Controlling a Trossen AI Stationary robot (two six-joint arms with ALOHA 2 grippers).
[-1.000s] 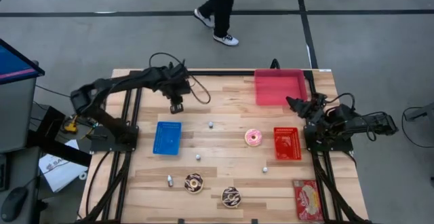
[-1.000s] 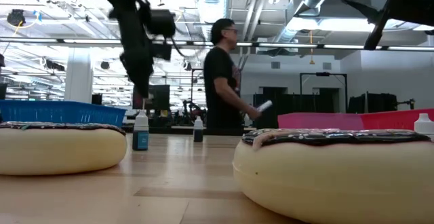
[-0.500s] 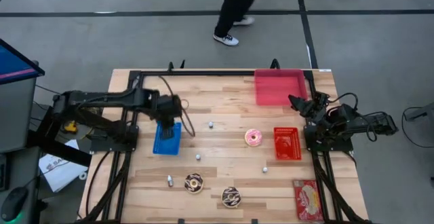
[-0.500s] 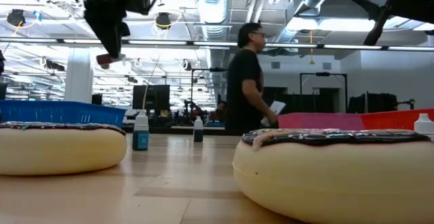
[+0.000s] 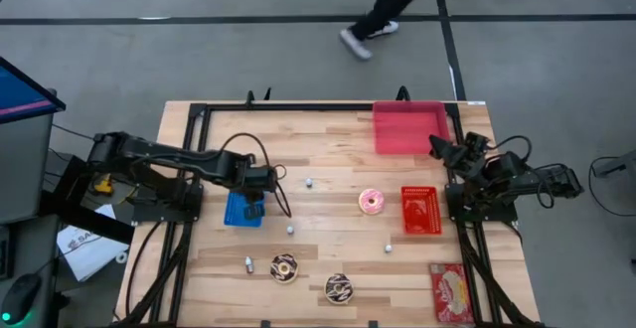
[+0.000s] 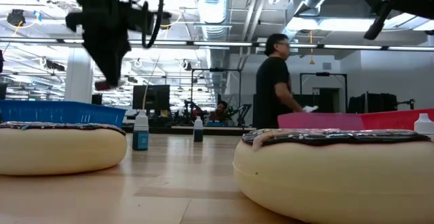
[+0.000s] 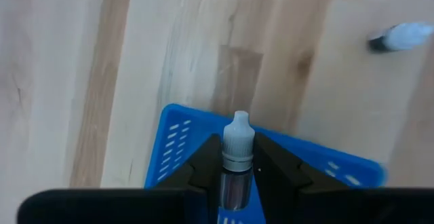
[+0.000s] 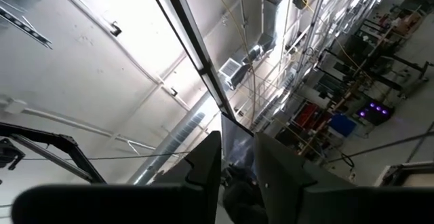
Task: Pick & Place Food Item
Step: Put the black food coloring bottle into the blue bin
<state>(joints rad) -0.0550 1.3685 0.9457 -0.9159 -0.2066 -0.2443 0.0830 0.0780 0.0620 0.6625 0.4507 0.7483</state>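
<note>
A small bottle (image 7: pixel 238 157) with a pale dropper cap is pinched between the fingers of the left gripper (image 5: pixel 253 195), which hangs over the blue basket (image 5: pixel 235 214) on the left side of the table (image 5: pixel 328 149); it is no food item, whatever the task says. The jaws are narrow, clamped on the bottle's body with the cap sticking out past the tips. My worry is the release: the bottle is slim and held high above the basket floor, so letting go from here could make it bounce off the rim, tip out through the open side or roll off across the wood. A grip this close to the cap could also let it swivel. The right gripper (image 5: pixel 437 150) is folded back at the table's right edge, pointing up at the ceiling; its fingers stand a little apart with nothing between them. Counted from above: three doughnuts, one pink (image 5: pixel 372 202) and two dark; four more small bottles loose on the table; three baskets or trays, blue, small red (image 5: pixel 420 210) and large pink (image 5: pixel 409 129); one printed packet (image 5: pixel 451 293).
</note>
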